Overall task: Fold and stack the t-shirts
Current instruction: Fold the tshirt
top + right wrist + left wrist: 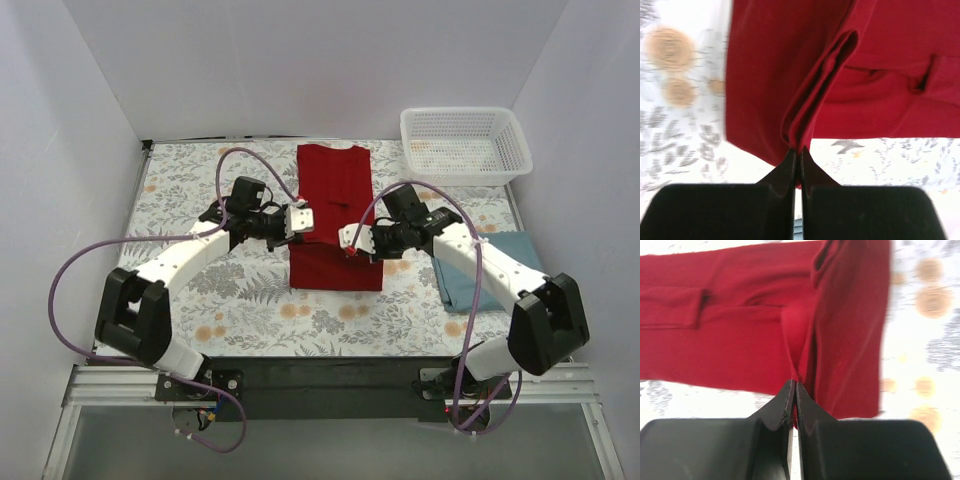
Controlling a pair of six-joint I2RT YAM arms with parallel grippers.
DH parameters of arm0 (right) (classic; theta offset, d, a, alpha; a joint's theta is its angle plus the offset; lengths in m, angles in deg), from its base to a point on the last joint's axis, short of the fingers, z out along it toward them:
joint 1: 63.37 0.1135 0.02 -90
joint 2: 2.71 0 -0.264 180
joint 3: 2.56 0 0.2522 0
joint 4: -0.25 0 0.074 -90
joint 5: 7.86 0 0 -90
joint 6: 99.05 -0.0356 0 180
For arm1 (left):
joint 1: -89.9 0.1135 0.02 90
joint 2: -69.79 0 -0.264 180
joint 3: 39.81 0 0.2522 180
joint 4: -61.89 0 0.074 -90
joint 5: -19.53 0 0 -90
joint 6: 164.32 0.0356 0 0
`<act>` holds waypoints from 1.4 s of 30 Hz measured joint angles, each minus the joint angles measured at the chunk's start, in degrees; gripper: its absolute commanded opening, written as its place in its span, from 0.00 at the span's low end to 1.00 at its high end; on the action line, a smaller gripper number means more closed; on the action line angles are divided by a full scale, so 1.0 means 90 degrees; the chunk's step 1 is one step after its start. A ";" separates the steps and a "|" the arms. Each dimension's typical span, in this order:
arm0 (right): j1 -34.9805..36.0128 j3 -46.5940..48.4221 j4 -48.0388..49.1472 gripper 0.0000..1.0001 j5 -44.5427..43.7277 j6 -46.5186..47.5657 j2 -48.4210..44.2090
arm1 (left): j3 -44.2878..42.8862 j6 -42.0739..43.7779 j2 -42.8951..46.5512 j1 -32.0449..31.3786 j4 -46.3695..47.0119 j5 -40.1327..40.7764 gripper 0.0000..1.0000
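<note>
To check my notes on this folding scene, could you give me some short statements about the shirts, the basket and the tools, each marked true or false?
1. The left tool is shut on the red t-shirt. True.
2. The right tool hangs open, holding nothing. False: it is shut on a fold of the red t-shirt.
3. The blue-grey t-shirt lies in the white basket. False: it lies on the table, partly under the right arm.
4. The white basket stands at the far right corner. True.
5. The red t-shirt is stacked on the blue-grey t-shirt. False: they lie apart.
</note>
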 measured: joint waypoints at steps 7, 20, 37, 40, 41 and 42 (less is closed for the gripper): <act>-0.0690 0.1309 0.0192 0.01 0.0265 0.0532 0.1443 | -0.1265 0.0415 -0.1566 0.0542 0.0328 -0.0168 0.00; -0.1248 0.2815 0.0381 0.01 0.0396 0.1229 0.3483 | -0.2217 0.0738 -0.3206 0.0845 0.1005 -0.0226 0.00; -0.1309 0.3247 0.0690 0.07 0.0274 0.1406 0.4274 | -0.2426 0.0816 -0.3946 0.0942 0.1625 -0.0138 0.00; -0.1309 0.3249 0.0797 0.42 0.0148 0.1316 0.4403 | -0.2509 0.0772 -0.4131 0.0940 0.1756 -0.0053 0.21; -0.1309 0.3262 0.0821 0.46 0.0097 0.1280 0.4432 | -0.2516 0.0707 -0.4167 0.0940 0.1824 0.0010 0.30; -0.1311 0.3286 0.0835 0.49 0.0027 0.1229 0.4439 | -0.2516 0.0588 -0.4182 0.0947 0.1894 0.0104 0.34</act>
